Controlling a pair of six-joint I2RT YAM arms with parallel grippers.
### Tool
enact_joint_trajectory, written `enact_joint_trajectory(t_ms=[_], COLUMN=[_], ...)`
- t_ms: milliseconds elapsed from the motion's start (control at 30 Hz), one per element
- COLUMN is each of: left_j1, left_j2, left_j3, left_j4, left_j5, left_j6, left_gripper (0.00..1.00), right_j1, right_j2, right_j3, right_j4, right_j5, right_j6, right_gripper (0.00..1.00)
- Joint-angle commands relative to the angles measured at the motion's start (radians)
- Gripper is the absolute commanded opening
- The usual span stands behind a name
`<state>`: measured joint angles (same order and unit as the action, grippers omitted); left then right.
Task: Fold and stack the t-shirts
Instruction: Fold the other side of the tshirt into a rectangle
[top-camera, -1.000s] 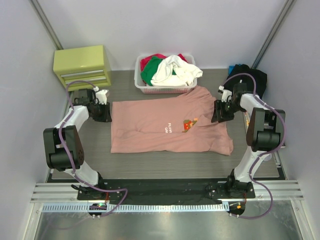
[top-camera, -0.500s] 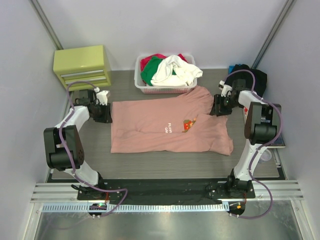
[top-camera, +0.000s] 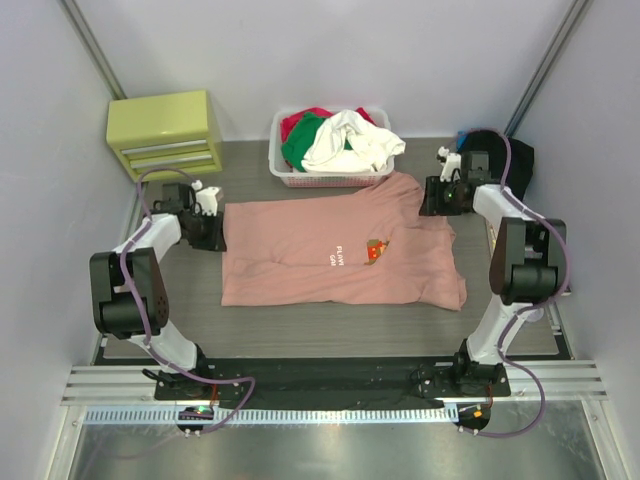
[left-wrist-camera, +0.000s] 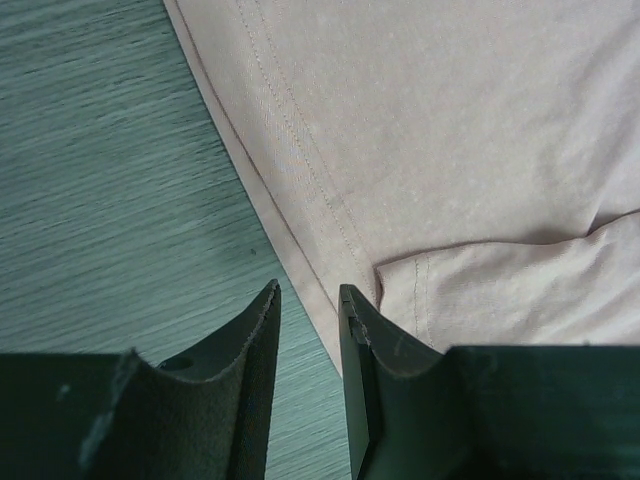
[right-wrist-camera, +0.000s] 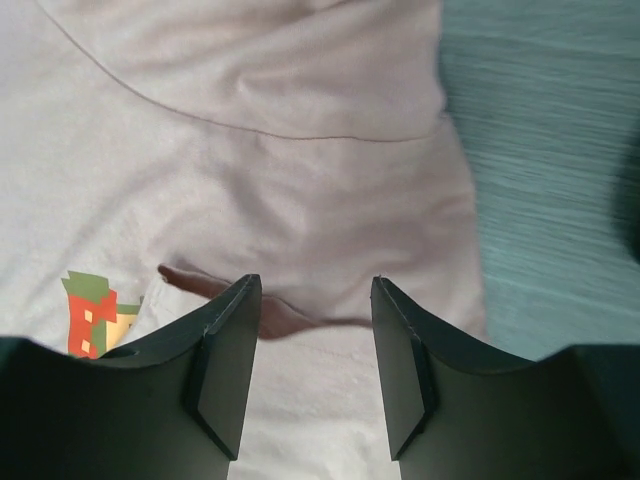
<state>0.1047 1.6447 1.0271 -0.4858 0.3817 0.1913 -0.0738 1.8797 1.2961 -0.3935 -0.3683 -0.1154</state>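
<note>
Right pincer (right-wrist-camera: 310, 300) moved farther away; it and left pincer (left-wrist-camera: 308, 300) hover apart, empty, above pink t-shirt (top-camera: 330, 250). Next: pinch edges, fold.

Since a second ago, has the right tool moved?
Yes. The right tool moved up the overhead view, along the pink t-shirt's edge, nearer the laundry basket's level.

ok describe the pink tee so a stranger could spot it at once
Start at the grey table and find the white basket at its far edge. Right in front of it lies the pink tee, spread out across the middle. It is the only garment laid out, salmon with a small colourful chest print, while the basket's clothes are bunched up.
</note>
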Motion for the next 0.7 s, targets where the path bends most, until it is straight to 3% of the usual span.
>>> enact_joint_trajectory(t_ms=[0,67,200,267,400,500,667], left_j1=[-0.005,-0.005,-0.005,0.001,0.020,0.020,0.020], left_j2=[-0.013,-0.010,0.021,0.033,0.092,0.113,0.121], left_j3=[-0.009,-0.004,0.062,0.128,0.269,0.321,0.303], left_j4=[0.038,0.039,-0.020,-0.072,-0.284,-0.379,-0.390], left_j5=[0.000,0.005,0.045,0.086,0.331,0.379,0.358], left_j6=[0.014,0.007,-0.003,0.002,0.077,0.108,0.142], left_gripper=[0.32,0.32,0.33,0.35,0.38,0.39,0.39], right_j1=[-0.001,-0.001,-0.010,-0.036,-0.064,-0.064,-0.064], right_j2=[-0.207,-0.263,-0.167,-0.046,0.171,0.306,0.439], right_j3=[-0.055,-0.045,0.130,0.289,0.553,0.704,0.842], right_j4=[0.122,0.131,-0.060,-0.146,-0.339,-0.390,-0.413], right_j5=[0.126,0.099,0.046,-0.123,-0.309,-0.317,-0.334], right_j6=[0.036,0.023,0.043,0.084,0.109,0.114,0.154], right_gripper=[0.54,0.56,0.60,0.61,0.61,0.59,0.59])
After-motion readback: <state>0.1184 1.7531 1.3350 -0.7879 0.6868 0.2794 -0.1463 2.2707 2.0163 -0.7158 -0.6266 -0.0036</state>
